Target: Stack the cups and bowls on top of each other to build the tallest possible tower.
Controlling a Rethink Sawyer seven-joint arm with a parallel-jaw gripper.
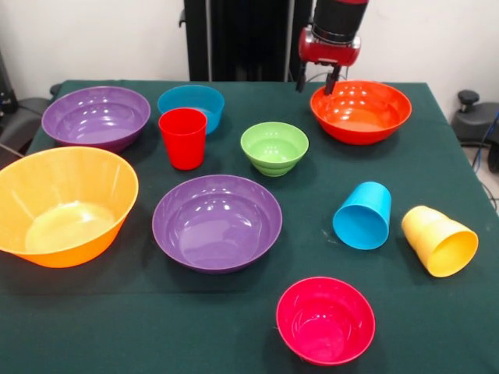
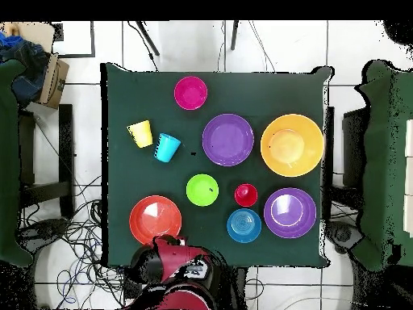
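My gripper [image 1: 316, 79] hangs open and empty at the far side of the table, just above the left rim of the large orange-red bowl [image 1: 360, 111] [image 2: 155, 219]. The red cup [image 1: 183, 138] stands upright in front of the small blue bowl [image 1: 191, 105]. The sky-blue cup [image 1: 363, 216] and the yellow cup [image 1: 439, 240] lie on their sides at the right. The green bowl [image 1: 274, 148], two purple bowls [image 1: 96, 117] [image 1: 217, 222], the yellow-orange bowl [image 1: 62, 204] and the magenta-pink bowl [image 1: 325, 319] all sit apart, openings up. Nothing is stacked.
The dark green table [image 1: 437, 164] drops off at its edges. In the overhead view, my red arm [image 2: 173, 260] is over the table's bottom edge. Cables [image 2: 81, 234] lie on the floor at the left, and a cardboard box [image 2: 53, 79] is at the top left.
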